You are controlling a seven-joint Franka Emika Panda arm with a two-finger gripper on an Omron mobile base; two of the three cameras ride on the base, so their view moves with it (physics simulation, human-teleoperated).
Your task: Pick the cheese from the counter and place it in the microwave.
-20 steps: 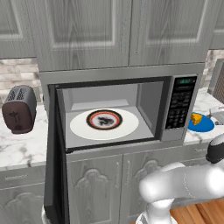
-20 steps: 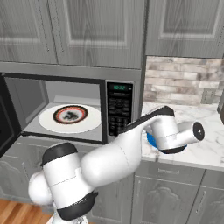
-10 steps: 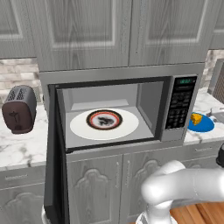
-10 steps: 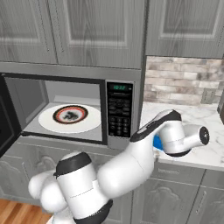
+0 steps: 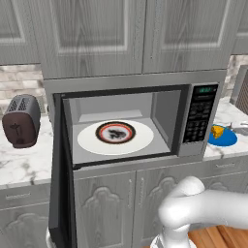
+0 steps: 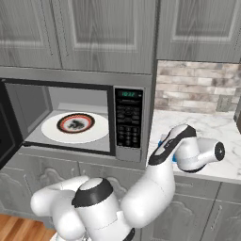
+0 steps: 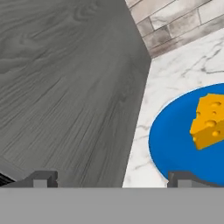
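Since a second ago the arm has swung further right, past the microwave [image 5: 131,126] side, toward the blue plate [image 7: 175,144]. Reaching is the step in hand: the cheese [image 7: 208,121] sits untouched on that plate on the counter [image 6: 207,129], just right of the microwave, whose door hangs open. Next, I judge, the gripper [image 7: 111,178] must shift toward the wedge and centre over it. Its fingers [image 7: 43,178] stand wide apart, holding and touching nothing.

One microwave [image 5: 140,128], one toaster [image 5: 20,120], one blue plate [image 7: 175,144] and one cheese [image 7: 208,121] are counted; also a dark, red-rimmed dish inside the microwave.
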